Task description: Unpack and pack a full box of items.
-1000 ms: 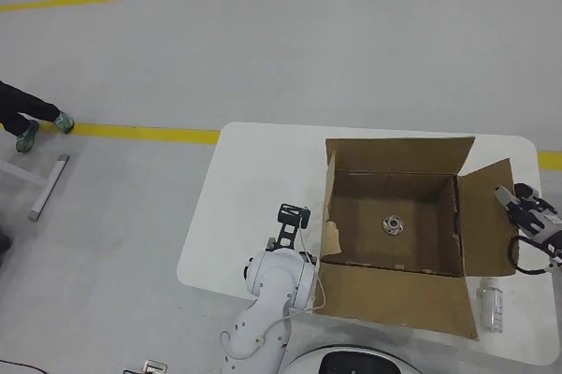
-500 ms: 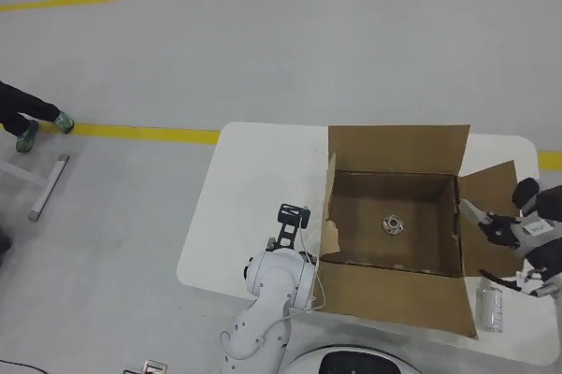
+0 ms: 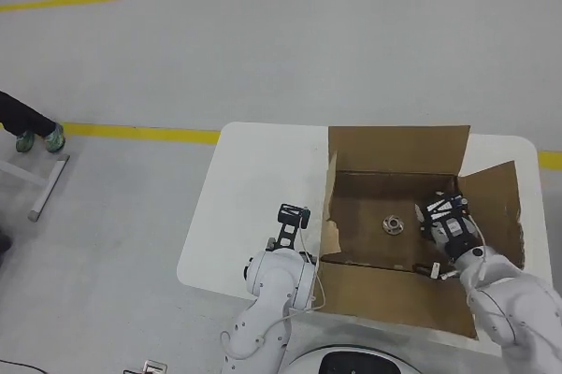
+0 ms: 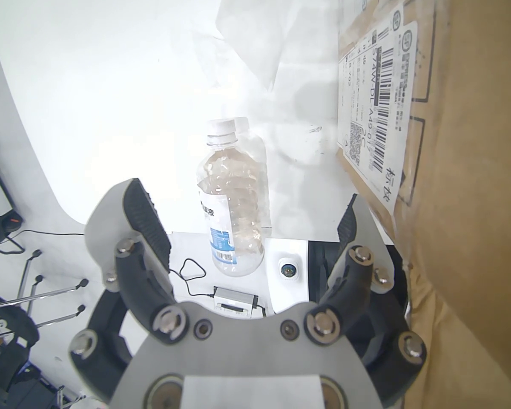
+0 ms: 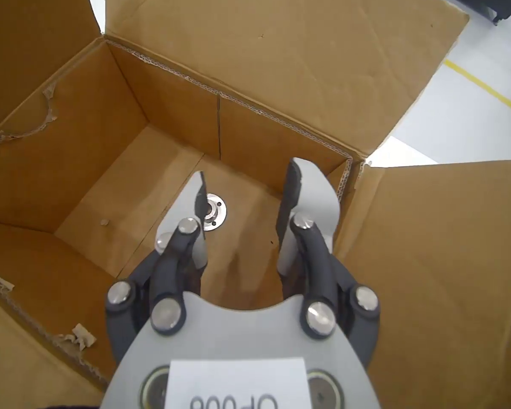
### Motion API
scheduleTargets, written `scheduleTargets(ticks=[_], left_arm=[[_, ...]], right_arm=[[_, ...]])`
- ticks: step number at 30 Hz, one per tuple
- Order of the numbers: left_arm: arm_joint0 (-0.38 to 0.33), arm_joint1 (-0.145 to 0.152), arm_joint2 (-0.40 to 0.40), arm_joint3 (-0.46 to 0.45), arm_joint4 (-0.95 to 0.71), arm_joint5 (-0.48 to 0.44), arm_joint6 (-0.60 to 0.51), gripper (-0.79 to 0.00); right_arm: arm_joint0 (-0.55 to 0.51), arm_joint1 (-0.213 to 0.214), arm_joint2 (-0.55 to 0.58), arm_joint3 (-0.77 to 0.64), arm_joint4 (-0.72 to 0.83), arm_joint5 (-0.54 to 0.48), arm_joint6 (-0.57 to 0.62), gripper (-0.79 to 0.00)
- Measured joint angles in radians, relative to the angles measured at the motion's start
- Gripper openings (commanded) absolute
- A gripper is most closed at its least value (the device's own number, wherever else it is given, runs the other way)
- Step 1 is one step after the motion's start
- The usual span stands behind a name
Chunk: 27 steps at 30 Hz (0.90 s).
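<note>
An open cardboard box (image 3: 397, 280) stands on the white table (image 3: 262, 178) with its flaps folded out. A small round metal flange (image 3: 393, 224) (image 5: 215, 211) lies flat on the box floor. My right gripper (image 3: 432, 215) (image 5: 248, 176) hangs open inside the box opening, above and just beside the flange, touching nothing. My left gripper (image 3: 292, 217) (image 4: 242, 202) is open beside the box's outer left wall, which carries a shipping label (image 4: 377, 99). A clear plastic water bottle (image 4: 234, 197) sits on the table beyond its fingers, not touching them.
The box's right flap (image 3: 494, 210) sticks up close beside my right arm. Torn cardboard edges (image 5: 8, 138) line the box rim. A yellow floor line (image 3: 140, 133) runs behind the table, and bare tabletop lies left of the box.
My right arm swung from outside the box's right flap to over the box interior, and now covers the bottle that lay at the table's right. The left arm stayed still.
</note>
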Motion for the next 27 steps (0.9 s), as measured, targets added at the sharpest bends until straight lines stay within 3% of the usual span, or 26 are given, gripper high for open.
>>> scheduleTargets(ticks=[16, 20, 27], left_arm=[[0.0, 0.0, 0.0, 0.0, 0.0, 0.0, 0.0, 0.0], [0.0, 0.0, 0.0, 0.0, 0.0, 0.0, 0.0, 0.0], [0.0, 0.0, 0.0, 0.0, 0.0, 0.0, 0.0, 0.0]], right_arm=[[0.012, 0.0, -0.011, 0.015, -0.01, -0.011, -0.004, -0.785], [0.105, -0.003, -0.092, 0.09, -0.12, -0.022, 0.105, -0.785], [0.246, -0.021, -0.206, 0.249, -0.148, 0.008, 0.266, -0.776]])
